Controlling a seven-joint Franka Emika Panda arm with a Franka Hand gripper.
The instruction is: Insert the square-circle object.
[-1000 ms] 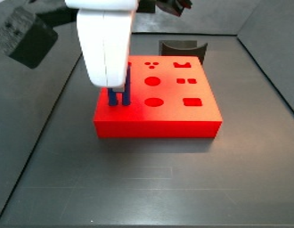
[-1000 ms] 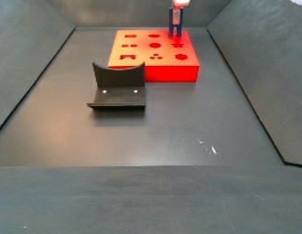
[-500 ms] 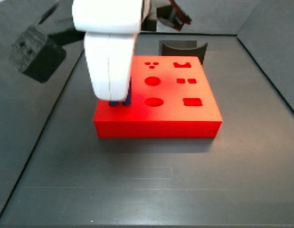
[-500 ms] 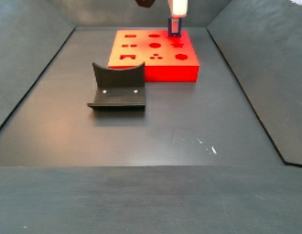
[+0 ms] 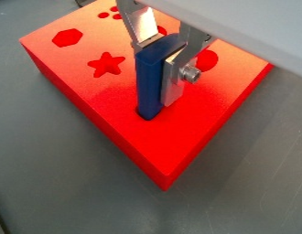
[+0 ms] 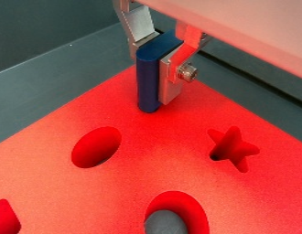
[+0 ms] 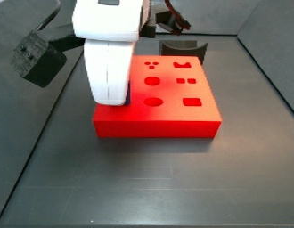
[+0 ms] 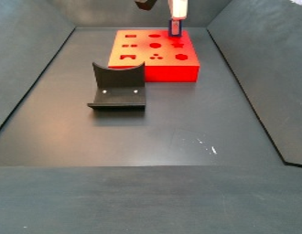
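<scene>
- Fixture (image 8: 117, 88) sits nearest in a side view, left of centre on the floor, well apart from the work. I'm ignoring it.
- Red block (image 8: 155, 66) is further back, upper middle of that frame. A dark grey round-notched piece (image 7: 182, 46) lies behind the block, near the upper edge.
- Step in hand, as I read it: seating the peg. The square-circle object (image 5: 151, 80) stands upright with its lower end already in a hole near the block's corner, centre of the wrist frame; same in (image 6: 147, 80).
- Gripper (image 5: 162, 57) is over that corner of the block. The jaws are closed down to the peg's width and clamped on its upper part. One silver finger (image 6: 173, 77) lies flat against the blue bar.
- In a side view the white arm body hides most of the peg; only a blue strip at the arm's right edge shows.
- Next move, my call: press straight down and keep the peg vertical. Let go only once it bottoms out. Any tilt may jam it in the hole.
</scene>
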